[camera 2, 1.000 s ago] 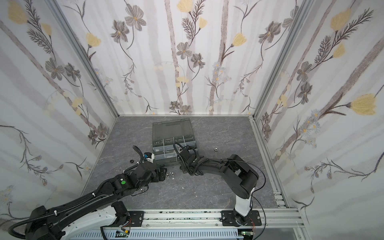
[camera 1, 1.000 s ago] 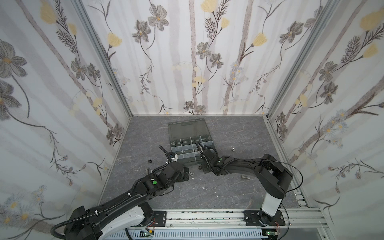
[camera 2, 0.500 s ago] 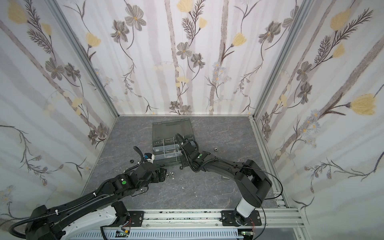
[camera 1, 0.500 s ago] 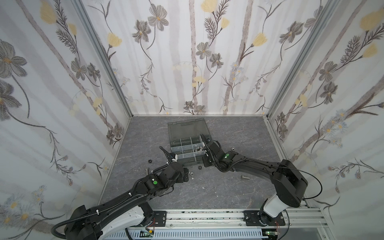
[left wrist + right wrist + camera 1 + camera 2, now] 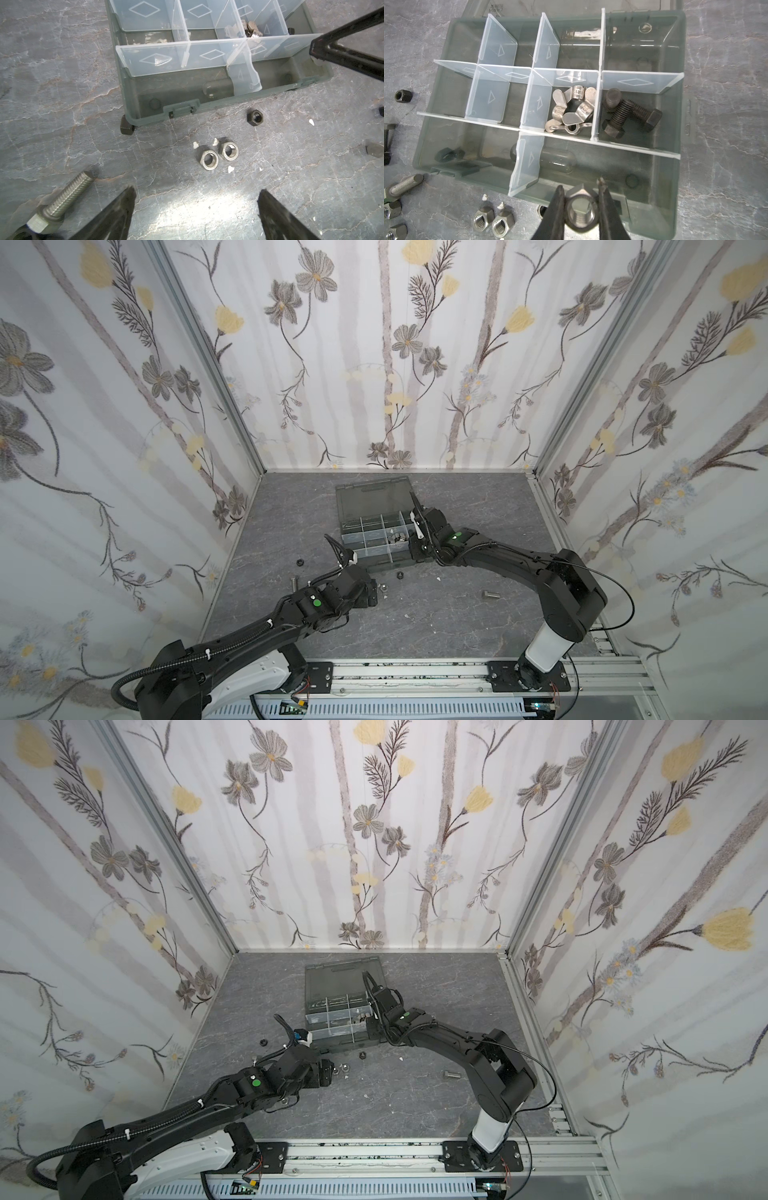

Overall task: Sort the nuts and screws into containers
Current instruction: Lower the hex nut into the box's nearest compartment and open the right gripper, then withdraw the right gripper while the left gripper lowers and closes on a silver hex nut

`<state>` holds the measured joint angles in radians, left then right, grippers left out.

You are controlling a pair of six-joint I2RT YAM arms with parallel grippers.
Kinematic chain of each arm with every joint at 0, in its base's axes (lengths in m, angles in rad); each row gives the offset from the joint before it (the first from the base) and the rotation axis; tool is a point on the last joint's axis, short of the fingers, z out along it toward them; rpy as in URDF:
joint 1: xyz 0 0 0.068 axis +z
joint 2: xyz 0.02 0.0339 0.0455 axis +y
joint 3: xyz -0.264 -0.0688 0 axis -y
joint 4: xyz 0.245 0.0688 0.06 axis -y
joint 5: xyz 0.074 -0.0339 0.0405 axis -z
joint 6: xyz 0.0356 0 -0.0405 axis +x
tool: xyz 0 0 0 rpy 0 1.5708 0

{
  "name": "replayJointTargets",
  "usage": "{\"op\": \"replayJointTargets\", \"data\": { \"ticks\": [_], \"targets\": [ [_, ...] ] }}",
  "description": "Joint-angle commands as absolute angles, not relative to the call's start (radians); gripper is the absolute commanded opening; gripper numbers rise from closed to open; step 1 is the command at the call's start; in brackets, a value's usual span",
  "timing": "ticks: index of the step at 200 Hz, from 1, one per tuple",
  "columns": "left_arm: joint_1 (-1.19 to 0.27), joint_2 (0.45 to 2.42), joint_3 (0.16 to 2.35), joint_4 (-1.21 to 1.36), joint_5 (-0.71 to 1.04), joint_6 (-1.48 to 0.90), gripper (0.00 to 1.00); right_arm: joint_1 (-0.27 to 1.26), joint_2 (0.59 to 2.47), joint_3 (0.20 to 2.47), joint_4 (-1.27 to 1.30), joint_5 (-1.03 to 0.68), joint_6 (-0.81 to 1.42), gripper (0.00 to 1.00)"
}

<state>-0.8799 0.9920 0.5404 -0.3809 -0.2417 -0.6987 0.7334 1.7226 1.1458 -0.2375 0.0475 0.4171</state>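
Grips a shiny silver hex nut (image 5: 581, 212) tight in the right gripper (image 5: 580, 184), above the near wall of the dark grey plastic organizer box (image 5: 682, 124), with an open cell (image 5: 643, 176) just ahead. Holds the left gripper (image 5: 196, 190) spread wide, with two silver hex nuts (image 5: 209, 159) side by side just ahead on grey stone-patterned floor (image 5: 62, 83) and the box's front edge beyond.

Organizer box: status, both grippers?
Right gripper shut on hex nut, over organizer box front rim. Left gripper open, above two silver nuts on table. Tilted divider in front row.
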Motion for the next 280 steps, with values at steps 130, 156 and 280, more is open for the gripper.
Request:
{"op": "replayJointTargets", "data": {
  "ticks": [130,156,280],
  "targets": [
    [-0.882,1.076,0.545,-0.342,-0.204,-0.706,0.71,0.682,1.576,1.062,-0.177,0.010,0.410,0.51],
    [-0.889,1.114,0.553,-0.332,-0.206,-0.707,0.65,0.672,1.505,1.018,-0.159,0.015,0.401,0.59],
    [-0.896,1.310,0.604,-0.275,-0.215,-0.702,0.59,0.646,1.208,0.828,-0.031,0.056,0.328,1.00]
  ]
}}
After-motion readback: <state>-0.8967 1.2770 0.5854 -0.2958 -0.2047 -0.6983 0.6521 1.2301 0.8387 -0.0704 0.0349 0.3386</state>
